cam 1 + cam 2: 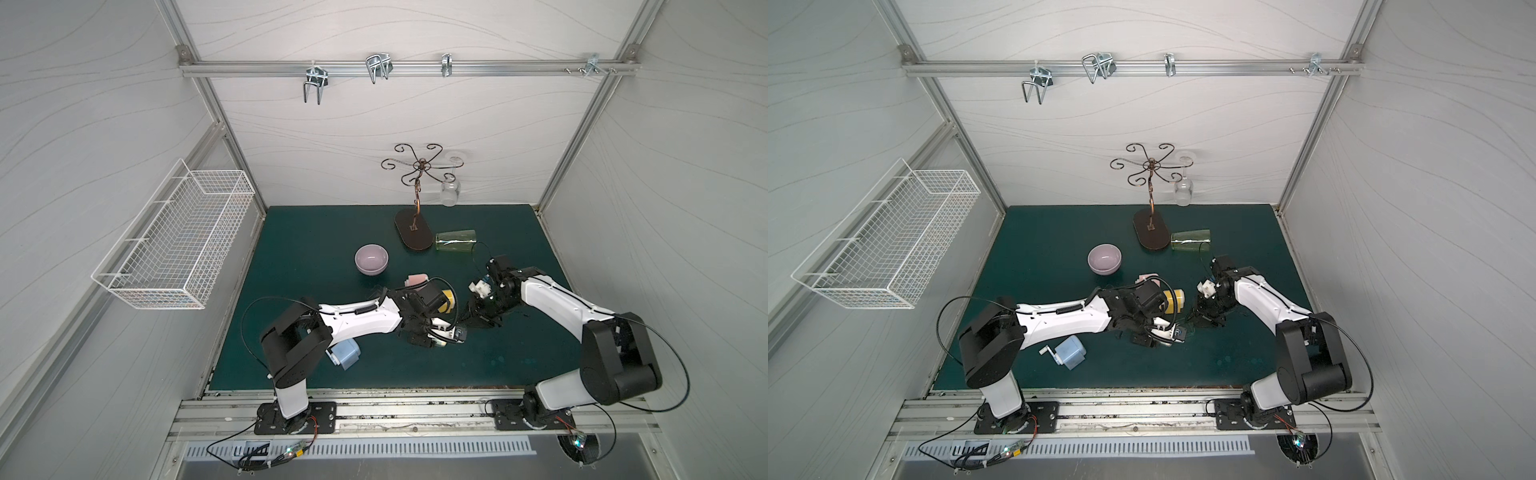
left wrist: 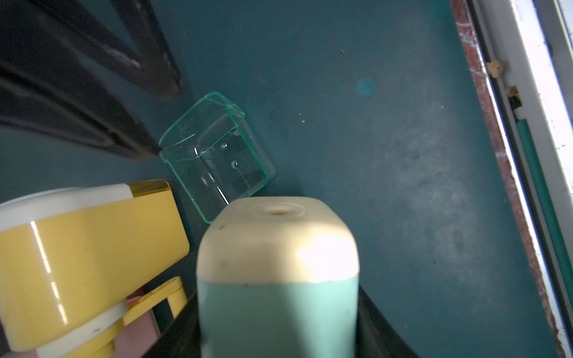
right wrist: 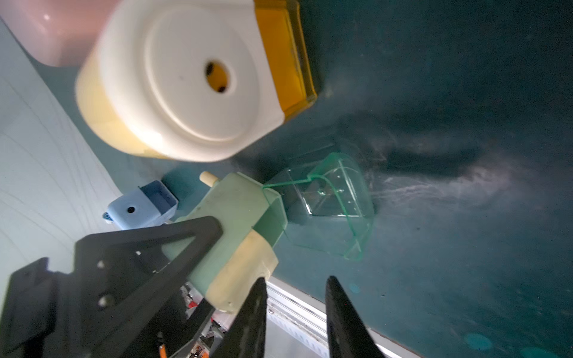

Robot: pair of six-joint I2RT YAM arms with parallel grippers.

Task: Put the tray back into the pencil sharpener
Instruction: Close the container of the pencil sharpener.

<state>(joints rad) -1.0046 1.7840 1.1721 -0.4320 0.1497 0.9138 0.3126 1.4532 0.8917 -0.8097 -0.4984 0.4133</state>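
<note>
Right gripper (image 3: 294, 313) hangs part-open, empty, beside the tray (image 3: 335, 210) on the mat (image 3: 465, 248); left gripper (image 1: 440, 334) clamps the pencil sharpener (image 3: 235, 204); tray pickup seems next: pinch a wall, align with slot.

Two arms, same look. Left arm (image 1: 357, 323) and right arm (image 1: 552, 301): smooth white shells, big black joints (image 1: 297, 345). Thin black cables (image 1: 270, 298) loop out. Curly black cord (image 1: 361, 310) on left arm. Black base plates (image 1: 320, 417) with screws. Jaws black, long, pointy.
</note>
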